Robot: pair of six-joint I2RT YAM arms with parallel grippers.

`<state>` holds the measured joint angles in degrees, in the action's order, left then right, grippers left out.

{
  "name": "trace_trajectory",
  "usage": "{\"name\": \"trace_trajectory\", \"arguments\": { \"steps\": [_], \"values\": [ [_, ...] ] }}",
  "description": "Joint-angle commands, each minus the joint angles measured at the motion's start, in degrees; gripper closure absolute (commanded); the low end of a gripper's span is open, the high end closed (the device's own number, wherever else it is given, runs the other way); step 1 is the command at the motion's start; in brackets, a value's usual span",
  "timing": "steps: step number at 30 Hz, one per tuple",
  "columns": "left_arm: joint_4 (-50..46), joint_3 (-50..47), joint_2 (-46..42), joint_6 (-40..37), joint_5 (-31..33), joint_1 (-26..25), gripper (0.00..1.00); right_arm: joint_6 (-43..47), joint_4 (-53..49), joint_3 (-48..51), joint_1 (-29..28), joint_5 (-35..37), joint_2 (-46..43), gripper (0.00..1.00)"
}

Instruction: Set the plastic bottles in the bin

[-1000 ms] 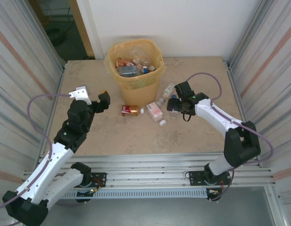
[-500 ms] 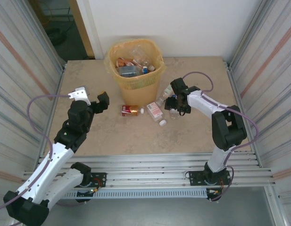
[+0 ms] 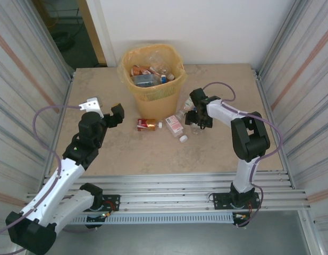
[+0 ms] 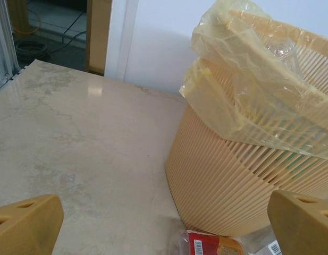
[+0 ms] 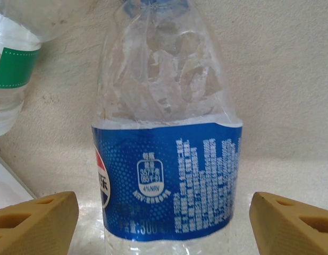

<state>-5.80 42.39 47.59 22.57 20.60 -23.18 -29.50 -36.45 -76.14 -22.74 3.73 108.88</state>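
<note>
The orange-yellow bin (image 3: 153, 90) with its yellow liner stands at the back middle, several plastic bottles (image 3: 148, 74) inside it. Its slatted wall (image 4: 233, 180) rises close ahead in the left wrist view. On the table lie a red-labelled bottle (image 3: 146, 124) (image 4: 214, 245), a pink-labelled one (image 3: 175, 126), a clear green-labelled one (image 3: 187, 106) (image 5: 9, 69) and a blue-labelled one (image 3: 196, 129) (image 5: 169, 175). My right gripper (image 3: 198, 118) (image 5: 164, 212) straddles the blue-labelled bottle, open, with a gap on each side. My left gripper (image 3: 105, 109) (image 4: 164, 212) hangs open and empty, left of the red-labelled bottle.
Corrugated metal walls (image 3: 25, 79) close in both sides of the table. A white wall (image 3: 206, 26) runs behind the bin, with a doorway (image 3: 73, 32) at the back left. A metal rail (image 3: 169, 183) lines the near edge.
The right arm has folded in and its gripper has slid slightly left over the blue-labelled bottle, jaws narrowing round it. The left arm has barely moved.
</note>
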Motion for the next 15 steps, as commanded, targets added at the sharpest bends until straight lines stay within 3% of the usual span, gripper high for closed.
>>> {"name": "trace_trajectory", "arguments": {
  "steps": [1, 15],
  "values": [
    [1.3, -0.3, 0.0, 0.9, -0.4, 0.8, 0.01, 0.9, -0.8, -1.6, 0.7, -1.0, 1.8, 0.19],
    [1.6, -1.2, 0.8, 1.9, -1.2, 1.8, 0.01, 0.7, -0.2, -0.7, 1.1, -0.6, 4.5, 0.27]
  ]
}}
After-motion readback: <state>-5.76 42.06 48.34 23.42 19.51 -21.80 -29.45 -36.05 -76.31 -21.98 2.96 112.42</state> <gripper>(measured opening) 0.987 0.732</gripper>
